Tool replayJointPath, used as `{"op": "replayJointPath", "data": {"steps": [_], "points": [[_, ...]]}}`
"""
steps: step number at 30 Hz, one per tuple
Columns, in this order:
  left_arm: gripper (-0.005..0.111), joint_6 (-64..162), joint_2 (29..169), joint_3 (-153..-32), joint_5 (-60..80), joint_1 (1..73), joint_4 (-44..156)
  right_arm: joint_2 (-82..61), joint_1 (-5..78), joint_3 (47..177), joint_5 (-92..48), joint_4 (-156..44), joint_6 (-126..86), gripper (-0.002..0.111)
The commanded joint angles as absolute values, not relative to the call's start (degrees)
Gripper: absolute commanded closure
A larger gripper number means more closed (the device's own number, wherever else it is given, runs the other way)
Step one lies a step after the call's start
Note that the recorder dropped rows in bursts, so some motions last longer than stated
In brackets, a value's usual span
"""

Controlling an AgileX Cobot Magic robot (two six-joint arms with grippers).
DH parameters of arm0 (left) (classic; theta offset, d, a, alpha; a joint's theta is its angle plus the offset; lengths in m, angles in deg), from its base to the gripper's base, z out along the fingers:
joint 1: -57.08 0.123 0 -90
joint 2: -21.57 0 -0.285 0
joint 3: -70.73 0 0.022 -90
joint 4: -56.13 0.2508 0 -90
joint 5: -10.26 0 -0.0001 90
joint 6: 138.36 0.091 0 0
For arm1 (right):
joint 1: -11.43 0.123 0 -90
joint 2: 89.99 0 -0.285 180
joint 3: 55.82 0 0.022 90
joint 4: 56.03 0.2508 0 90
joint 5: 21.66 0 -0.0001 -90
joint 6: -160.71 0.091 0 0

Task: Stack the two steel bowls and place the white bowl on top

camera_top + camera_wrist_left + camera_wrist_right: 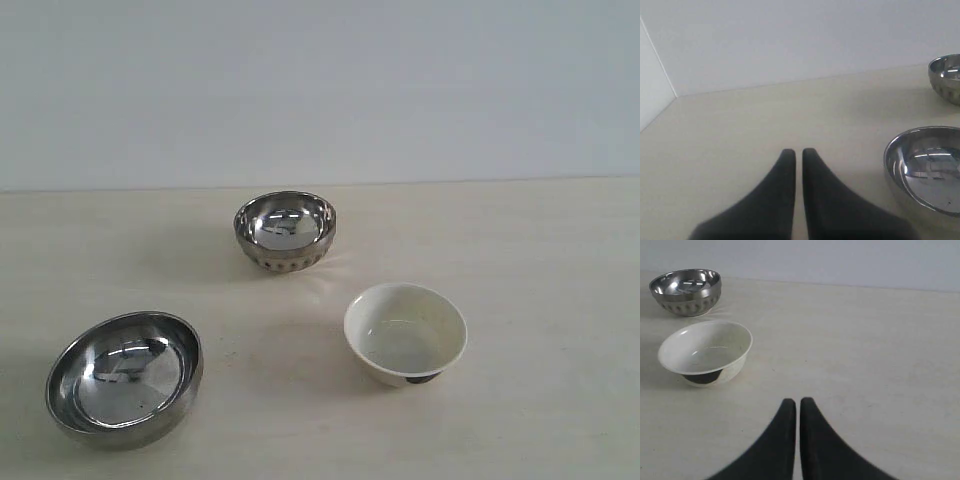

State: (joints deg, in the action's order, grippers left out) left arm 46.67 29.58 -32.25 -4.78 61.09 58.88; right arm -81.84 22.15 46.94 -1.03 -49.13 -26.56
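The wider plain steel bowl [124,378] sits at the front left of the table; the left wrist view shows this wide steel bowl [927,170] too. The smaller steel bowl [285,230] with the dotted band stands at the back middle, and this small steel bowl [686,291] also shows in the right wrist view. The white bowl [405,333] with its dark mark rests right of centre. All three stand apart, upright. My left gripper [798,152] is shut and holds nothing, well clear of the wide bowl. My right gripper [797,401] is shut, away from the white bowl [706,352]. Neither gripper shows in the exterior view.
The pale wooden tabletop [540,260] meets a plain white wall [320,90] behind. In the left wrist view a side wall [652,85] closes the table's far corner.
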Motion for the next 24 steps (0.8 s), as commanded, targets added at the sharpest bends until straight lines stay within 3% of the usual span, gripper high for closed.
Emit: {"op": "replayJointPath", "data": {"steps": [1, 24], "points": [[0.103, 46.1, 29.4, -32.1, -4.4, 61.3, 58.5, -82.2, 21.7, 47.0, -1.3, -49.1, -26.8, 0.108], [0.103, 47.0, 29.4, -32.1, -4.4, 61.3, 58.7, -82.2, 21.7, 47.0, -1.3, -49.1, -26.7, 0.108]]}}
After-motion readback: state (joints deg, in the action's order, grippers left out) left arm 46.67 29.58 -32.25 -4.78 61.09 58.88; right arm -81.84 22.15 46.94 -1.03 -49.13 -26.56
